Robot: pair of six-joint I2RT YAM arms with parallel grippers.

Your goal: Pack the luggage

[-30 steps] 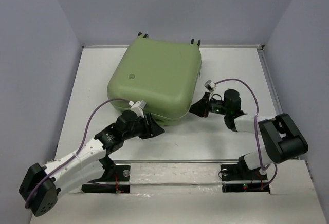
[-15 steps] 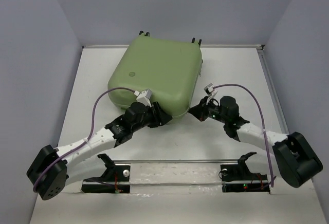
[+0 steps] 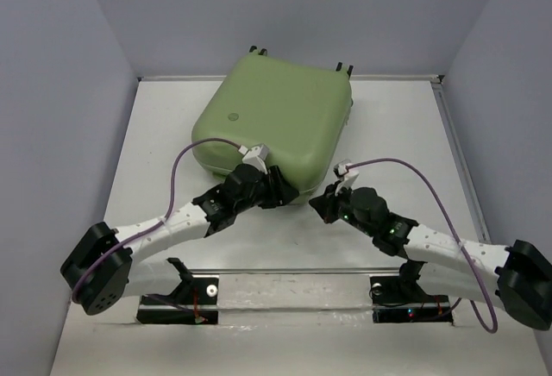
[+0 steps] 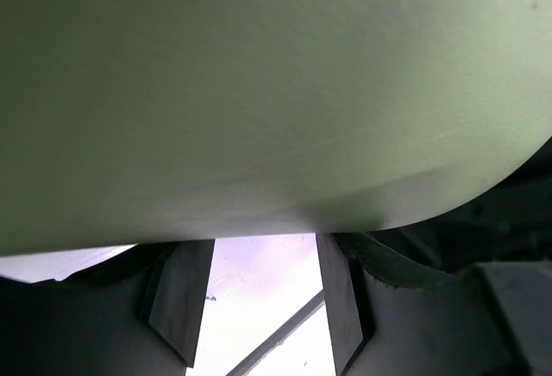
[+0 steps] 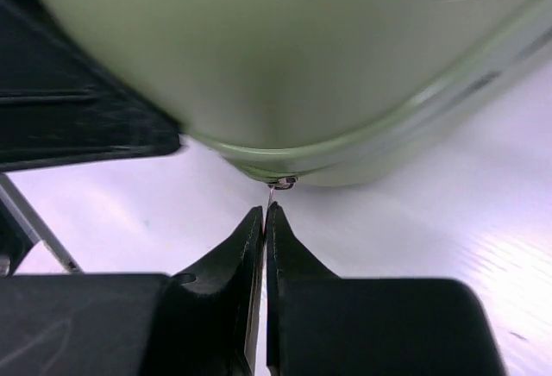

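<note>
- Top external: shows the luggage (image 3: 276,117) lying flat with its two green halves together, on the far middle of the table (image 3: 155,152) and turned slightly askew. Puts the left gripper (image 3: 278,190) up against its near edge and the right gripper (image 3: 321,203) just off its near right corner.
- Left wrist: fills most of the frame with the pale green shell. Shows the two fingers (image 4: 181,294) spread apart below that shell, with only bare table between them and nothing gripped.
- Right wrist: looks straight at a rounded corner and the seam (image 5: 414,104) running round it. Shows the fingertips (image 5: 246,247) pressed together right under that seam, apparently nipping the thin metal zipper pull (image 5: 278,188) that hangs from it.
- Progress, as a judgement: reads as late in the task, with the case closed over. Leaves the zip to be drawn round the seam. Cannot tell how much of that zip is already run, nor what lies inside.
</note>
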